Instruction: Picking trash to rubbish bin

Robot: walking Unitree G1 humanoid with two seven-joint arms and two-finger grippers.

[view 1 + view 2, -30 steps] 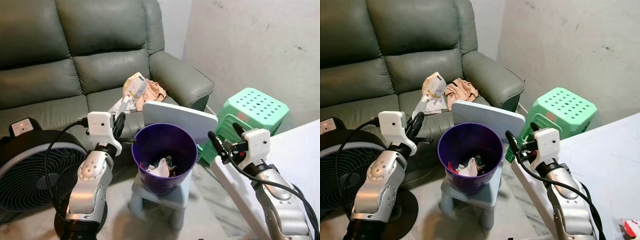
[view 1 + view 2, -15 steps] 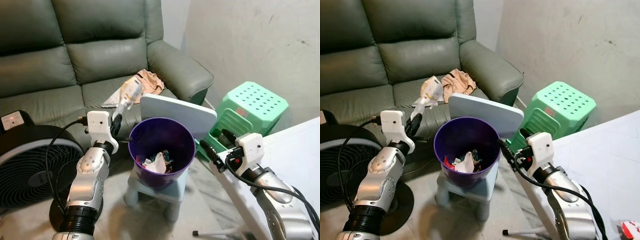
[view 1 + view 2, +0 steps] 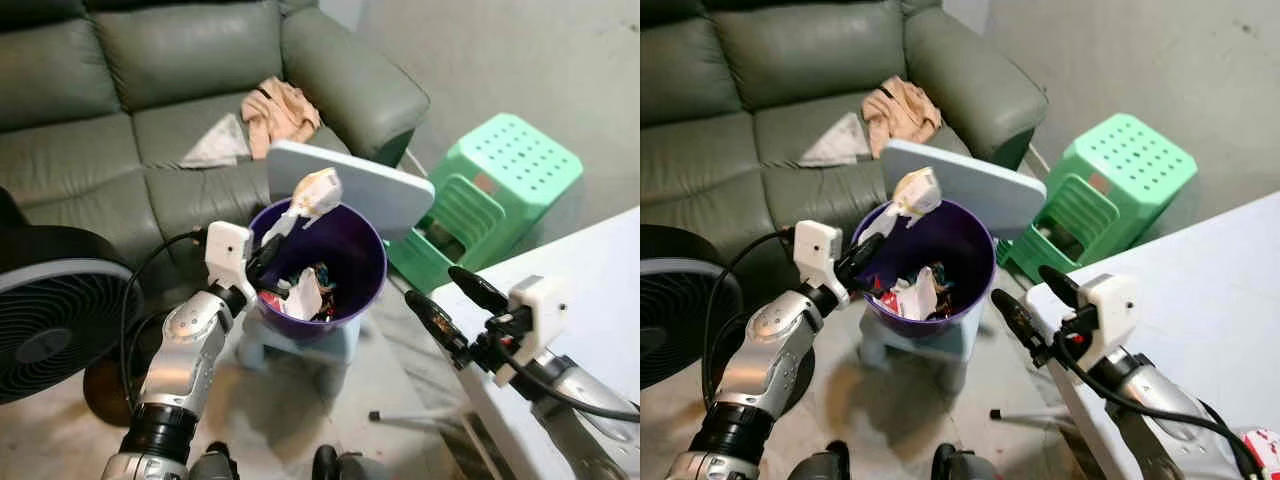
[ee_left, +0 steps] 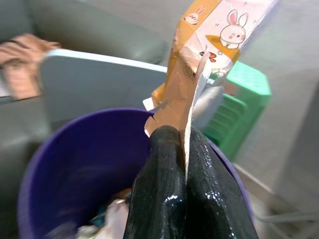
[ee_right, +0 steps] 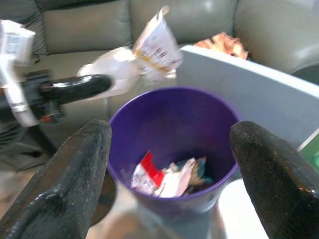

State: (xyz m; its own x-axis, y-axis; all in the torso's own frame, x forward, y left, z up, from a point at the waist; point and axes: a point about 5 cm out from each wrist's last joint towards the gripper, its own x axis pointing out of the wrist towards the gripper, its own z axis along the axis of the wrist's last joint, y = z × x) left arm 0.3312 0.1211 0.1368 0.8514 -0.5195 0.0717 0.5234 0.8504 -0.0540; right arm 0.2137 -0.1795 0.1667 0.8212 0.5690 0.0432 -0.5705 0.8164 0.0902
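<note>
My left gripper (image 3: 268,262) is up at the near rim of the purple bin (image 3: 365,285), fingers pinched tight on the torn bottom edge of a snack wrapper (image 3: 313,192). The wrapper stands up and out over the bin's mouth, cream and orange with a little rabbit printed on it, clear in the left wrist view (image 4: 219,35).

It looks feather-light and crinkly, stiff, papery stuff that holds its shape. I've got it by one narrow corner, which is enough for something this light, though I'd guess it could cling to my fingers or flutter sideways when let go instead of dropping straight.

My right gripper (image 3: 1025,305) hangs to the right of the bin with its fingers spread wide, nothing between them, and the right wrist view looks straight down into the bin.

Inside the bin there's crumpled rubbish (image 5: 167,178), white and red scraps; I can't tell what any of it is. A pale blue board (image 3: 385,190) leans behind the bin, its lower part hidden. The bin sits on a small stool (image 3: 305,345), mostly covered. On the sofa (image 3: 120,150) lie a tan cloth (image 3: 280,105) and a pale sheet (image 3: 215,145), too small to identify. A green stool (image 3: 500,190) stands off to my right, and a fan (image 3: 50,320) is cut off at my left.
</note>
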